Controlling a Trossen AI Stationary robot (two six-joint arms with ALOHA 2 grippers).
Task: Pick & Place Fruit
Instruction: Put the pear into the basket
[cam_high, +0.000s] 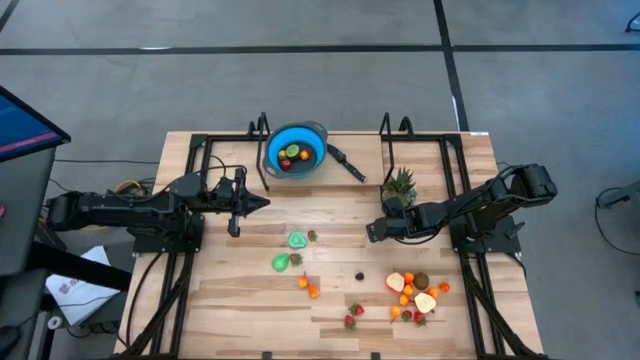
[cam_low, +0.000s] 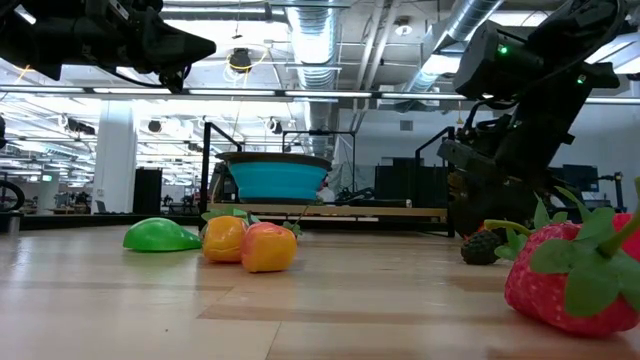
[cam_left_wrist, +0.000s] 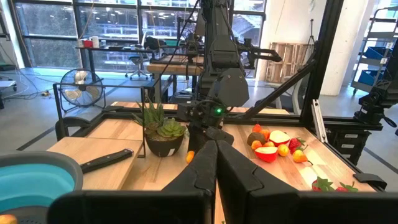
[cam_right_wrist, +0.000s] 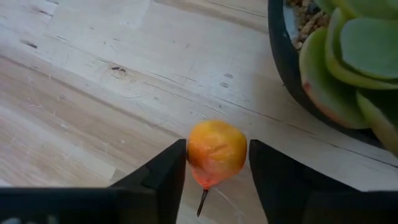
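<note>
Right wrist view: the right gripper (cam_right_wrist: 216, 163) is pinching a small orange fruit (cam_right_wrist: 216, 151) between its two dark fingers, low over the wood and just beside the potted plant (cam_right_wrist: 339, 56).
High view: the right gripper (cam_high: 374, 231) is reaching toward the table's middle, near the potted plant (cam_high: 400, 186); the orange fruit itself is hiding under the arm from above.
Left gripper: the left gripper (cam_high: 262, 203) is waiting over the left half of the table, its jaws pressed together on nothing.
Bowl: the blue bowl (cam_high: 296, 150) is sitting at the far edge and is already holding a few pieces, green, red and orange.
Fruit left out: a green pair (cam_high: 289, 251) is lying mid-table with two small orange bits (cam_high: 308, 286) nearer the front edge; strawberries (cam_high: 354, 314) are lying near the front edge; a cluster of peach halves, kiwi and orange pieces (cam_high: 414, 291) is sitting at the right front.
Progress: judging by the counts, the job is only getting started, with most of the fruit still waiting on the wood.
Step in hand: the grasp on the orange fruit appears to be closing; lifting and carrying to the bowl are not yet done.
</note>
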